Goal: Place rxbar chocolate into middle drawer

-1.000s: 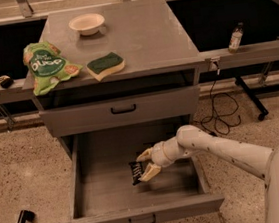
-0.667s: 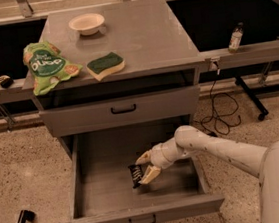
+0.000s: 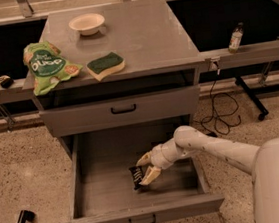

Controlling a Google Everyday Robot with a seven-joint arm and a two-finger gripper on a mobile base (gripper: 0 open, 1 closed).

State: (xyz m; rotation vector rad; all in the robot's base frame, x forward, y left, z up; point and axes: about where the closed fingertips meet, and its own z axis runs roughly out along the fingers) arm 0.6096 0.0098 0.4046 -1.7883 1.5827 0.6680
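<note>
- Cabinet (image 3: 145, 32): grey, centre of my view. The upper drawer front (image 3: 80, 121) is closed.
- Middle drawer (image 3: 100, 186): pulled out wide towards the near side, with its grey floor in plain view.
- Arm (image 3: 224, 150): white, reaching in from the near right, over the drawer's right wall and down into the drawer.
- Chip bag (image 3: 46, 66): green and crumpled, at the left edge of the cabinet top, hanging slightly over it.
- Sponge (image 3: 105, 65): green top and yellow base, just right of the bag at the near edge of the top.
- Bowl (image 3: 87, 24): pale, at the far left of the top, well apart from the sponge.
- Gripper (image 3: 143, 169): low inside the drawer, right of centre, pointing left. Its pale fingers (image 3: 151, 174) are spread apart and not clamped on anything I can make out.
- Rxbar chocolate (image 3: 136, 176): black wrapper, inside the middle drawer at the fingertips, tilted (I can't tell if it's flat on the floor). It touches the nearer finger.
- Bottle (image 3: 235, 37): small, upright on the ledge far right of the cabinet.
</note>
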